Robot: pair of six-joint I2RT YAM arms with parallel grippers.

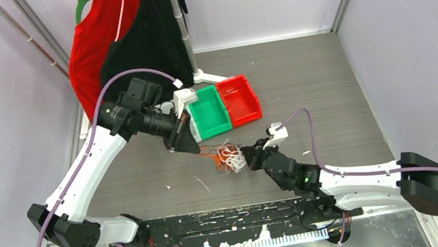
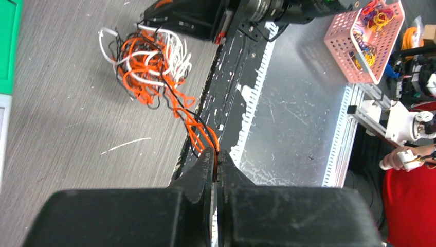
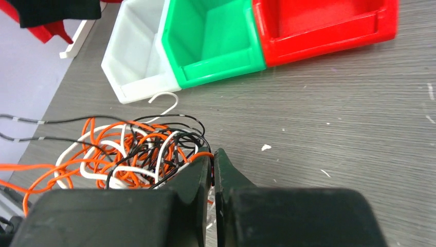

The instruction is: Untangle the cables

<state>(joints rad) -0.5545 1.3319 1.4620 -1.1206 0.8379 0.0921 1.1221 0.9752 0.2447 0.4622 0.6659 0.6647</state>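
The cables (image 1: 230,158) are a small snarl of orange, white and black wires held up in the air over mid-table. My left gripper (image 1: 198,149) sits just left of it, shut on orange and black strands that stretch from the snarl (image 2: 149,64) to its jaws (image 2: 216,157). My right gripper (image 1: 249,157) touches the snarl's right side and is shut on an orange strand (image 3: 203,153) at the edge of the snarl (image 3: 128,154).
A white bin (image 1: 185,100), a green bin (image 1: 209,113) and a red bin (image 1: 240,99) stand in a row behind the snarl. A stand with red and black garments (image 1: 123,39) is at the back left. A pink basket (image 2: 366,41) sits beyond the table's near edge.
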